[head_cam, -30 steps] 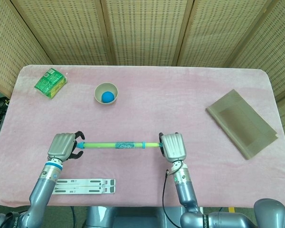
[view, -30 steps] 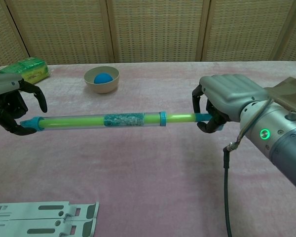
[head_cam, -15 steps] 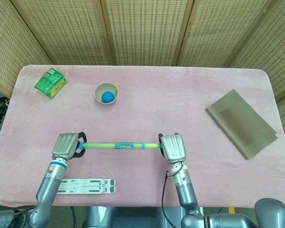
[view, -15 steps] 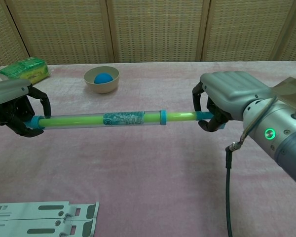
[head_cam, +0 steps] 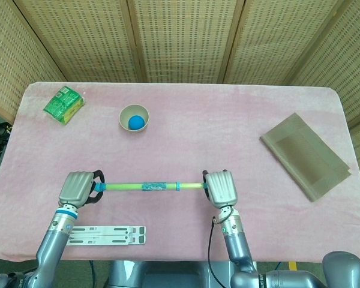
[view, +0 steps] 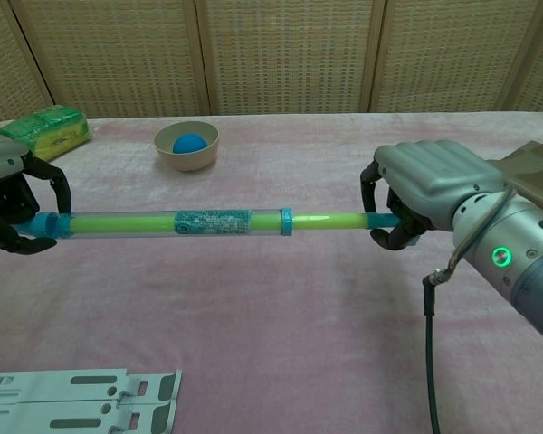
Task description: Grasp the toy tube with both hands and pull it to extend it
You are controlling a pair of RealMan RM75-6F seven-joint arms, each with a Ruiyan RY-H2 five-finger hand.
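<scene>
Head view looks straight down on both hands, so their backs hide the fingers underneath; the left hand (head_cam: 78, 188) and the right hand (head_cam: 220, 188) each sit over one end of the toy tube (head_cam: 151, 186), which runs level between them near the front edge of the table (head_cam: 228, 114). Chest view is plainer: the left hand (view: 9, 210) (cut off by the frame) clasps the tube's blue end cap, and the right hand (view: 423, 192) has dark fingers (view: 391, 237) curled around the blue tip of the thin green end. Whether the tube (view: 213, 222) touches the pink cloth is hard to judge.
</scene>
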